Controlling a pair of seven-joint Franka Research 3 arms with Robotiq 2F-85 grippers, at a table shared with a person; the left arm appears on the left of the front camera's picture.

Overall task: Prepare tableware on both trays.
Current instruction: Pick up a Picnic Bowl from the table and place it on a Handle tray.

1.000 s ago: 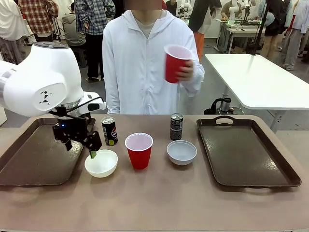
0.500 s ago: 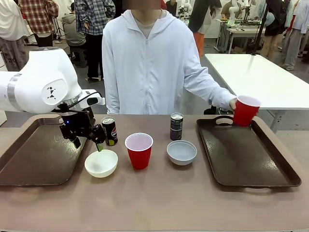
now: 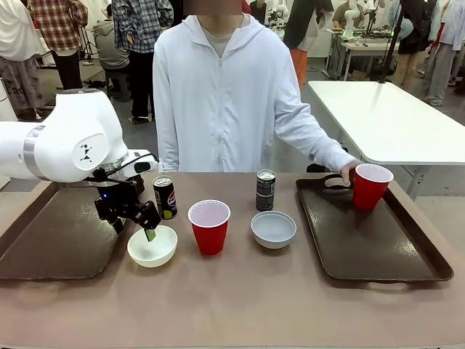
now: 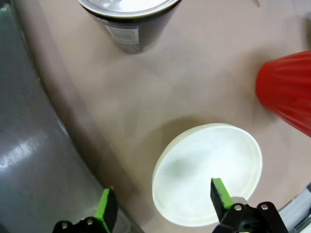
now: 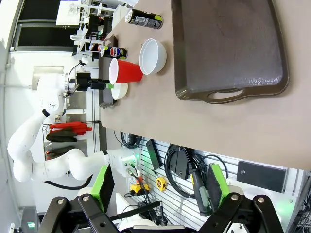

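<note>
Left gripper: open, over rim of bowl by left tray's right edge.
Right gripper: open, beyond table edge.
Cup: right tray, far edge, hand on it.

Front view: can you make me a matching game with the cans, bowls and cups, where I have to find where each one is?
Things
1. Pepsi can
2. left white bowl
3. right white bowl
4. right-hand red cup

Places
A. in the person's hand, at the far end of the right tray
B. its rim between the fingers of the open left gripper
C. just in front of the other dark can
D. upright between the left tray and the middle red cup

Pairs: 1-D, 2-B, 3-C, 4-A
</note>
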